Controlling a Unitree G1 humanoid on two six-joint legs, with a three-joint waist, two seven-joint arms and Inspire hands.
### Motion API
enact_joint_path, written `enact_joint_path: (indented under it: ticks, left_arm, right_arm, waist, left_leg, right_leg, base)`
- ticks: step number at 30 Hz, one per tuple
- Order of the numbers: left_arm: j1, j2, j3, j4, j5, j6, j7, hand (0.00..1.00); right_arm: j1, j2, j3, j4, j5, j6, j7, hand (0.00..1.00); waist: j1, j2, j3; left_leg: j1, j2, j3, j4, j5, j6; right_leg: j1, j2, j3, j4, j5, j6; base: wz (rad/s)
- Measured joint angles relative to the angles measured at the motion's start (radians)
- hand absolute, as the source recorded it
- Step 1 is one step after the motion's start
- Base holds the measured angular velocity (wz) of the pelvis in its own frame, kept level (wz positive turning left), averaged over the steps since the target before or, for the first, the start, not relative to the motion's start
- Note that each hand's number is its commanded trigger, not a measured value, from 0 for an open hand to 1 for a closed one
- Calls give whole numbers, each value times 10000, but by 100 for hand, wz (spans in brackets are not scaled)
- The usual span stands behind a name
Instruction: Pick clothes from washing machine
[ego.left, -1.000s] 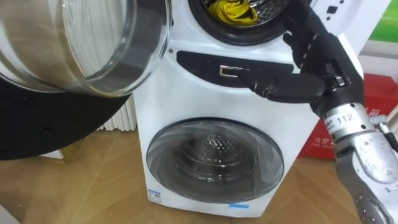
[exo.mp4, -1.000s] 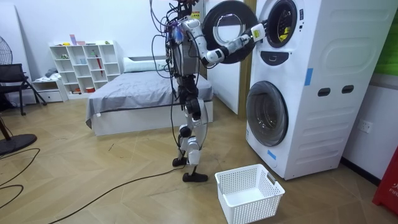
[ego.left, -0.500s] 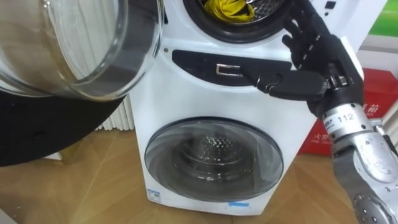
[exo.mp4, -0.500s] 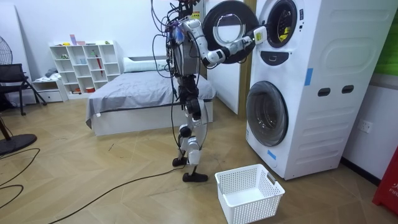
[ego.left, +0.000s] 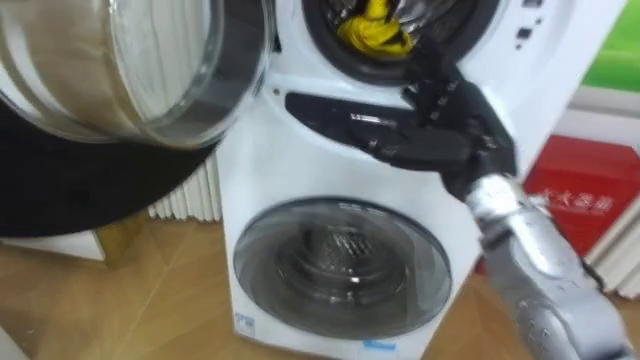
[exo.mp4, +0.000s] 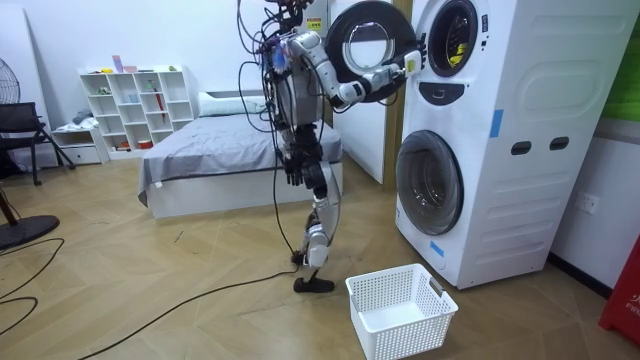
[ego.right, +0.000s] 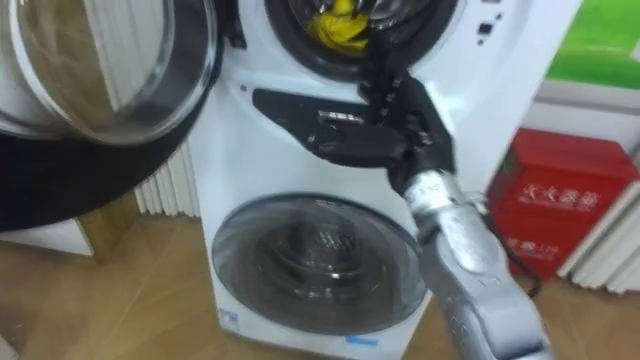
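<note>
A yellow cloth (ego.left: 375, 30) lies inside the upper drum of the white stacked washing machine (ego.left: 300, 150), whose round glass door (ego.left: 150, 70) hangs open at the left. My right hand (ego.left: 455, 125) is open, its fingers spread, in front of the dark control panel just below the drum's opening and a little right of the cloth. It holds nothing. In the room view I stand facing the machine with the right hand (exo.mp4: 410, 65) raised to the upper drum. My left hand (exo.mp4: 291, 172) hangs by my hip.
The lower drum's door (ego.left: 335, 265) is closed. A white laundry basket (exo.mp4: 400, 310) stands on the wooden floor before the machine. A red box (ego.left: 570, 200) sits to the machine's right and a white radiator (ego.left: 195, 195) behind the open door.
My right hand has moved left, closer under the drum's opening. In the room view I stand about as far from the machine as before, and the eye views show it at about the same distance.
</note>
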Motion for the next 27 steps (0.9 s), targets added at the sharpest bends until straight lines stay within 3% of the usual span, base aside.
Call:
enact_joint_path:
  ticks: [1, 2, 3, 5, 7, 8, 9, 10, 11, 12, 13, 14, 16, 18, 20, 21, 22, 23, 24, 25, 27]
  left_arm:
    - [23, 4, 5, -3, -7, 12, -6, 0]
    - [35, 13, 12, -17, -8, 27, -6, 0]
    - [84, 45, 14, -38, -35, 30, -8, 0]
    - [250, 107, -7, -123, -154, 29, -14, 0]
    - [173, 111, 12, -248, -199, 9, -18, 0]
    - [144, 93, 12, -270, -203, -21, -19, 0]
    - [82, 90, 15, -271, -203, -21, -18, 0]
    - [-29, 108, 40, -272, -203, -14, -15, 0]
    - [-87, 117, 61, -342, -211, -6, -6, 0]
    - [-158, 128, 60, -415, -211, 1, -8, 0]
    - [-224, 158, 73, -429, -211, 32, -5, 0]
    - [-455, 156, 89, -400, -210, 120, -5, 0]
    - [-685, 151, 122, -380, -255, 241, -10, 0]
    - [-690, 157, 259, -419, -245, 315, -8, 0]
    - [-823, 262, 250, -425, -223, 386, -2, 0]
    - [-911, 304, 215, -418, -225, 402, -1, 0]
    - [-1111, 350, 182, -439, -241, 391, 8, 0]
    - [-1300, 338, 166, -458, -237, 345, 34, 0]
    - [-1366, 349, 180, -479, -241, 328, 37, 0]
    - [-1494, 379, 172, -505, -230, 253, 42, 0]
    - [-1554, 402, 166, -504, -226, 106, 42, 0]
  right_arm:
    - [-15, -2, 7, 24, -18, 2, 33, 0]
    - [-27, 2, 7, 31, -21, 10, 48, 0]
    - [-46, 53, 14, 64, -8, 55, 69, 0]
    - [-314, 148, 44, 144, 141, 177, 62, 0]
    - [-599, 131, 53, 204, 270, 189, -146, 0]
    - [-803, 111, 62, 211, 276, 214, -260, 0]
    - [-887, 110, 63, 211, 274, 211, -313, 0]
    - [-1016, 98, 100, 268, 284, 210, -396, 0]
    - [-1056, 29, 114, 310, 402, 213, -455, 0]
    - [-1060, 7, 112, 307, 427, 213, -482, 0]
    - [-1078, -66, 59, 260, 361, 208, -544, 0]
    - [-1140, -172, -49, 262, 196, 201, -543, 0]
    - [-1151, -248, -72, 250, 58, 160, -491, 0]
    - [-967, -252, 171, -69, 72, 159, -434, 0]
    - [-790, -276, 503, -321, -36, 65, -208, 0]
    - [-669, -302, 503, -424, -34, 6, -176, 0]
    - [-441, -306, 503, -494, -72, -182, -184, 0]
    - [-352, -303, 503, -453, -113, -166, -160, 0]
    - [-352, -303, 501, -395, -115, -142, -88, 0]
    - [-366, -312, 497, -285, -110, -76, 60, 0]
    - [-388, -312, 497, -114, -123, 87, 88, 0]
  waist:
    - [91, 2, 1]
    - [201, -8, -21]
    - [249, -81, -57]
    - [212, -277, -127]
    - [182, -437, -209]
    - [182, -537, -249]
    - [184, -526, -241]
    - [176, -527, -174]
    - [191, -470, -51]
    - [153, -455, -27]
    - [20, -493, -120]
    - [-103, -534, -107]
    - [-62, -596, -69]
    - [-147, -563, -43]
    - [-618, -470, -6]
    - [-748, -461, -1]
    - [-790, -416, 5]
    - [-833, -163, 17]
    - [-870, -107, 9]
    - [-860, 42, 32]
    - [-849, 178, 26]
  left_leg:
    - [-462, -163, 49, -587, 65, 32]
    - [-819, -335, 70, -1555, 493, 100]
    - [-950, -426, 80, -1893, 940, 216]
    - [-947, -608, 140, -3114, 2348, 292]
    - [-736, -844, 186, -3484, 2782, 521]
    - [-667, -946, 281, -3445, 2749, 618]
    - [-645, -983, 325, -3402, 2666, 638]
    - [-614, -1127, 328, -3200, 2555, 690]
    - [-663, -1297, 307, -2830, 2335, 770]
    - [-670, -1376, 289, -2768, 2183, 769]
    - [-600, -1460, 292, -2862, 1962, 794]
    - [-523, -1548, 339, -2927, 1882, 887]
    - [-474, -1677, 502, -2725, 1725, 1102]
    - [-288, -1790, 708, -2459, 1481, 1278]
    - [63, -1824, 1194, -2501, 1042, 1433]
    - [134, -1787, 1204, -2494, 966, 1479]
    - [408, -1776, 1163, -2590, 898, 1523]
    - [711, -1692, 871, -2904, 805, 1449]
    - [775, -1646, 848, -3010, 812, 1449]
    - [901, -1513, 856, -3149, 827, 1435]
    - [1183, -1408, 857, -3363, 882, 1436]
  right_leg:
    - [100, -6, 1, -32, -70, 15]
    - [140, -27, 6, -12, -181, 20]
    - [162, -87, 18, 11, -267, 59]
    - [417, -243, 57, -57, -397, 234]
    - [418, -407, 176, -112, -500, 343]
    - [485, -519, 246, -298, -492, 397]
    - [574, -568, 251, -407, -479, 421]
    - [878, -699, 285, -581, -458, 471]
    - [1134, -794, 477, -611, -458, 545]
    - [1188, -834, 535, -583, -509, 635]
    - [1149, -944, 412, -463, -678, 916]
    - [1016, -1075, 383, -166, -802, 1134]
    - [953, -1276, 397, 112, -849, 1307]
    - [965, -1496, 364, 855, -839, 1463]
    - [573, -1767, 151, 2430, -799, 1595]
    - [461, -1821, 53, 2767, -742, 1696]
    - [155, -1867, 168, 3470, -498, 2095]
    - [-257, -1715, 311, 4140, -261, 2214]
    - [-445, -1689, 414, 4155, -378, 2107]
    - [-831, -1516, 484, 3836, -791, 1882]
    - [-1326, -1356, 522, 2666, -883, 1732]
  base:
    - [-8]
    - [-14]
    - [-21]
    - [-5]
    - [5]
    - [0]
    - [0]
    - [6]
    - [8]
    - [20]
    - [39]
    - [39]
    - [2]
    - [-21]
    - [-6]
    - [14]
    - [0]
    - [-18]
    - [-30]
    - [-20]
    - [-6]
